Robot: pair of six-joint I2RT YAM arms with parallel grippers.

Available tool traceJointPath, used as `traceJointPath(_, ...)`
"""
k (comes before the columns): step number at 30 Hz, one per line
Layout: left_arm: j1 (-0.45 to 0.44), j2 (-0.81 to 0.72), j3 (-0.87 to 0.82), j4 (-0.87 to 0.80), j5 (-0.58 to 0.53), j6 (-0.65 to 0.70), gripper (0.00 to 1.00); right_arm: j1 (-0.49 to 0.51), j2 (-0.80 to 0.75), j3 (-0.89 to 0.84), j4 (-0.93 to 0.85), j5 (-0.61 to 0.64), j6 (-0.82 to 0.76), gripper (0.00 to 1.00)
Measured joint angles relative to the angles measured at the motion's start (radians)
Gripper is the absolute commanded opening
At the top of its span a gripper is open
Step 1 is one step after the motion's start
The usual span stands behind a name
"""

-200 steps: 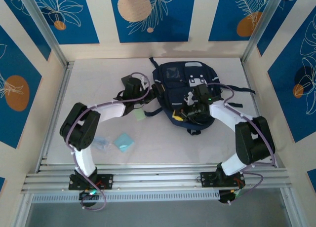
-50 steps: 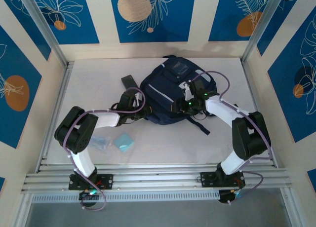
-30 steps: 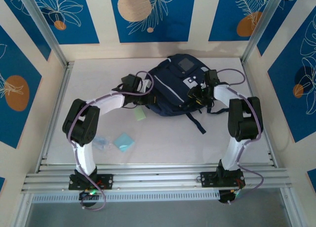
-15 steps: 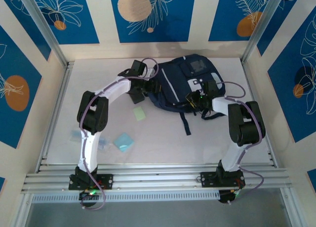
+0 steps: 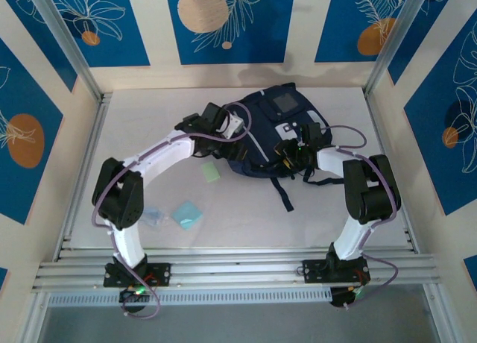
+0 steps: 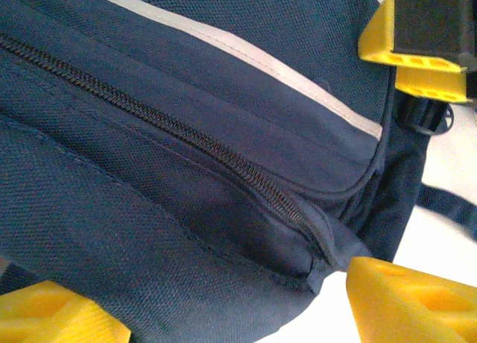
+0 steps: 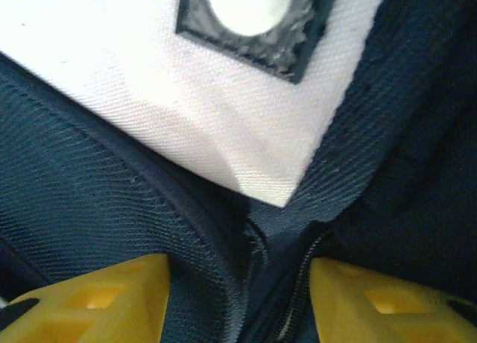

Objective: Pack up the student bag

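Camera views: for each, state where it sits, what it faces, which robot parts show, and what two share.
Top external: above and behind, looking down at the table; both arms, left gripper and right gripper at the student bag.
Left wrist: close over the bag's zipper; yellow fingers show.
Right wrist: close over its white patch; yellow fingers show.
Shared: all see the navy bag.

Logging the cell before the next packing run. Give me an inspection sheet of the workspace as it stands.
Surface: white table, flat.
Job's things: student bag lying at far centre, a zip closed in the left wrist view.
Clutter: pale green slip, light blue square, clear packet, near left.
Grippers: left claw open, straddling the bag's corner; right claw at a zip, grip unclear.
Cables: purple cables along both arms, one loop beside the bag.
Surroundings: blue leaf-print wall panels, aluminium rails.
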Motion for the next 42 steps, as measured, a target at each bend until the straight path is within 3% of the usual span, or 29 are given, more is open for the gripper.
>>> traceJointPath(5, 0.002, -0.020, 0.000, -0.047, -0.058, -0.017, 0.82, 0.002, -0.017, 0.021, -0.027, -0.007, 0.005, 0.67)
traceJointPath(10, 0.005, -0.051, 0.000, -0.074, -0.119, -0.031, 0.84, 0.005, 0.031, 0.088, -0.089, -0.008, 0.008, 0.61)
traceJointPath(16, 0.001, -0.069, 0.000, -0.105, -0.073, -0.038, 0.81, 0.012, 0.119, 0.143, -0.041, -0.027, 0.034, 0.02)
traceJointPath(17, -0.003, -0.069, 0.000, -0.104, -0.055, -0.038, 0.80, 0.013, 0.119, 0.142, -0.032, -0.029, 0.038, 0.00)
traceJointPath(23, -0.069, -0.052, 0.043, -0.079, 0.053, -0.039, 0.74, 0.013, 0.084, 0.115, 0.002, -0.042, 0.061, 0.00)
traceJointPath(29, -0.116, 0.066, 0.173, -0.014, 0.137, -0.045, 0.69, 0.010, -0.019, 0.113, -0.076, -0.048, 0.064, 0.00)
traceJointPath(42, -0.142, 0.164, 0.194, 0.021, 0.241, -0.157, 0.57, -0.006, -0.056, 0.126, -0.132, -0.082, 0.081, 0.00)
